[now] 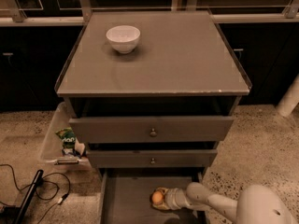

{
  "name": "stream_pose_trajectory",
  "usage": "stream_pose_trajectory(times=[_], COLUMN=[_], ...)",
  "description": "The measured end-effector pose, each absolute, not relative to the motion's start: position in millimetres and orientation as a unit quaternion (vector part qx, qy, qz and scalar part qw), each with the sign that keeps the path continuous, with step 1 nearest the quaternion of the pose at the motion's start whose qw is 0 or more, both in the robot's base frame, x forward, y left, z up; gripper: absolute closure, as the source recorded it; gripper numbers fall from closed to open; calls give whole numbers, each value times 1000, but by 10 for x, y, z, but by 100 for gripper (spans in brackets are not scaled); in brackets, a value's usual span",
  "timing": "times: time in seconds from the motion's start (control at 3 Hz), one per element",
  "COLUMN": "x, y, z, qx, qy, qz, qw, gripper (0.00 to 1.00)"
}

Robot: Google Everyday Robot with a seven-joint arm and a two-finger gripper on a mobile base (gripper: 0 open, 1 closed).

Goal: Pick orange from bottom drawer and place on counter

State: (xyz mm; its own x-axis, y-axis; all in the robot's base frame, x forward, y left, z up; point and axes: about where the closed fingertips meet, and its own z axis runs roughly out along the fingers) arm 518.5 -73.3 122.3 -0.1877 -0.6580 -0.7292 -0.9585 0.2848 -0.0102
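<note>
The orange (157, 198) lies in the open bottom drawer (126, 204), right of its middle. My gripper (159, 199) reaches in from the lower right, down in the drawer, with its fingers around the orange. The white arm (219, 204) runs back to the frame's bottom right corner. The grey counter (177, 59) is the flat top of the cabinet above.
A white bowl (123, 38) stands on the counter's back left. Two knobbed drawers (152, 129) are slightly open above the bottom one. A clear bin (58, 141) with a green packet sits left of the cabinet. Black cables (37, 190) lie on the floor at left.
</note>
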Motion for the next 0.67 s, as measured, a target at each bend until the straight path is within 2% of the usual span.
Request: stream_pose_trajectory(times=[0.67], x=[5209], y=[-785], z=[1633], qx=[-560], qy=[716], qz=[223], qw=[352], gripper=[100])
